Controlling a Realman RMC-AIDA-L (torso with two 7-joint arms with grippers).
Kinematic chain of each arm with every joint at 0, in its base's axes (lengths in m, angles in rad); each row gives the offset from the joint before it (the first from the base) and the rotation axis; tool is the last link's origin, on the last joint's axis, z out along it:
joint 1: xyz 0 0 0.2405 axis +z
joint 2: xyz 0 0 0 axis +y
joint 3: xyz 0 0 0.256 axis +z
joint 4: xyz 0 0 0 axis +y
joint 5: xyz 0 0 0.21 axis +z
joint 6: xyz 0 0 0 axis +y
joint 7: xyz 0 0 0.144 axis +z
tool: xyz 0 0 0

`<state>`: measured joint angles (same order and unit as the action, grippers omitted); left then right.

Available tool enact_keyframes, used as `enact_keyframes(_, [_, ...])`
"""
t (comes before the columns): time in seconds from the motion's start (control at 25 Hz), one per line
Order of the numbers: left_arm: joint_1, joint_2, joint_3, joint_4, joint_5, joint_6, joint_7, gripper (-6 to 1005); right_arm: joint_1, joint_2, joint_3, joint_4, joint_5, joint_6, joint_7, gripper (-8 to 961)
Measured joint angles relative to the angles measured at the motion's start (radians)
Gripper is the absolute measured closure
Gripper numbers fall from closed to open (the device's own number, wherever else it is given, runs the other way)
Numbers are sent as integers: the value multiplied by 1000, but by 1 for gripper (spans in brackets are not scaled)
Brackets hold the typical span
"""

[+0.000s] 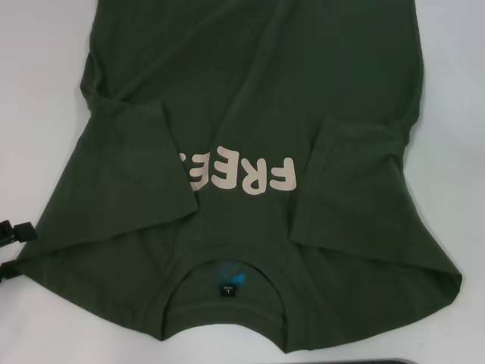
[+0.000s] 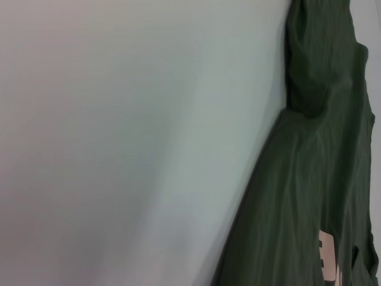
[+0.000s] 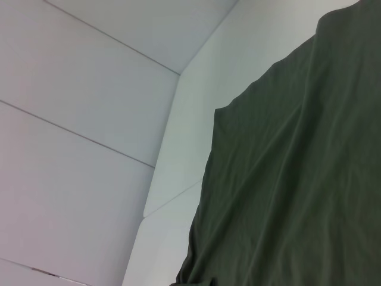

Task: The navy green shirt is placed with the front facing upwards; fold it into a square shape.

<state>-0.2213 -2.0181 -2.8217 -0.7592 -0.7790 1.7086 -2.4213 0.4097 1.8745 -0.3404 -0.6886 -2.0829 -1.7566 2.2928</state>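
The navy green shirt (image 1: 250,114) lies flat on the white table (image 1: 38,91), front up, with its round collar (image 1: 227,303) nearest me and a small dark neck label (image 1: 227,289) inside it. Both short sleeves are folded inward over the chest, one on the left (image 1: 129,167) and one on the right (image 1: 356,189). The left sleeve covers the end of the cream "FREE" lettering (image 1: 246,176). A black part of my left gripper (image 1: 14,233) shows at the left edge, right beside the shirt's shoulder corner. The shirt's side edge (image 2: 321,179) shows at the right of the left wrist view, and plain green cloth (image 3: 297,179) fills the lower right of the right wrist view. My right gripper is out of view.
White table surface borders the shirt on both sides (image 1: 455,114). A dark flat edge (image 1: 402,361) shows at the bottom right of the head view. White wall panels (image 3: 89,119) rise beyond the table in the right wrist view.
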Motion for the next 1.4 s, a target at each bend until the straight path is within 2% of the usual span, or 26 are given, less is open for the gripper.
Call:
enact_keyframes(0.24, [-8, -2, 2, 0, 0, 0, 0, 96, 1, 0, 1, 0, 0, -4, 1, 29])
enact_keyframes(0.72, [-37, -27, 30, 0, 7, -1, -2, 131, 4, 1, 2, 0, 1, -12, 2, 28])
enact_keyframes(1.04, [-64, -38, 14, -48, -32, 132, 25, 154, 1, 2, 4, 0, 26, -28, 2, 28])
enact_keyframes(1.24, [-66, -43, 39, -65, -7, 102, 11, 168, -1, 2, 5, 1, 37, -29, 2, 28])
enact_keyframes(1.4, [-66, -43, 42, -65, 20, 77, 1, 435, -2, 2, 5, 1, 39, -31, 4, 28])
